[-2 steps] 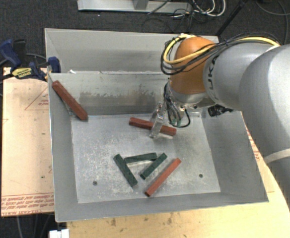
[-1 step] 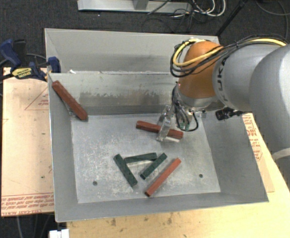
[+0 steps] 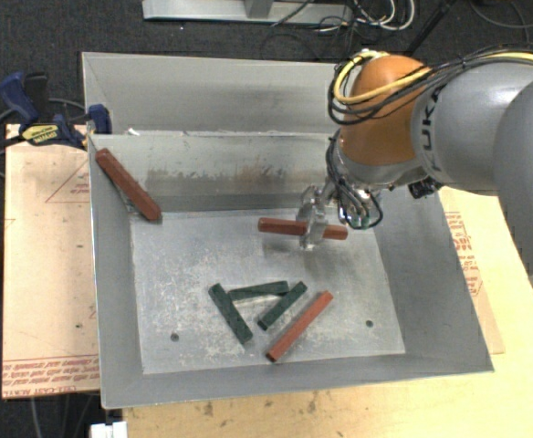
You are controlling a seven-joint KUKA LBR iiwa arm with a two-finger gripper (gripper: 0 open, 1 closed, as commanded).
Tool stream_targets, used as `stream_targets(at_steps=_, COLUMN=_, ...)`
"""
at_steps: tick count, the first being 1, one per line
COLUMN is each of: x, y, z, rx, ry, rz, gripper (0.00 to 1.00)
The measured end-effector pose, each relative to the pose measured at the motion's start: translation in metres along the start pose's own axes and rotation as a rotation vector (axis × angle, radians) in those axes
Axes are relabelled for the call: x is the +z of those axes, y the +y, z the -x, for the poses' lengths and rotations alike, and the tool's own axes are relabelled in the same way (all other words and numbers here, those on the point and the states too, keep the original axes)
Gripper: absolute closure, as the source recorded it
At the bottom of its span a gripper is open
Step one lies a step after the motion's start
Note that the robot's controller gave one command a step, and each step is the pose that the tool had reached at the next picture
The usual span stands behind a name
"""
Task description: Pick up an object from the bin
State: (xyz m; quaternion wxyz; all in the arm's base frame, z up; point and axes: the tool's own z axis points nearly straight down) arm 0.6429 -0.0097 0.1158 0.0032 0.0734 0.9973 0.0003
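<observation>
My gripper point(image 3: 314, 234) hangs over the back middle of the bin, its fingers closed around a reddish-brown bar point(image 3: 280, 227) that runs level from left to right. The bar sticks out on both sides of the fingers and casts a shadow on the floor below, so it seems to be held a little above it. Nearer the front lie dark green bars: one long and slanted point(image 3: 229, 312), one flat across point(image 3: 258, 290) and one short and tilted point(image 3: 281, 306). A second reddish-brown bar point(image 3: 298, 326) lies diagonally to their right.
Another reddish-brown bar point(image 3: 128, 184) leans in the back left corner against the wall. The arm with its orange cover and cables comes in from the upper right above the back right of the bin.
</observation>
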Motion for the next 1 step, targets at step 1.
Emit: stream_targets(at_steps=1, x=-0.1068, y=-0.0116, z=-0.0007, rx=0.022, ry=-0.006, rz=0.001, gripper=1.00)
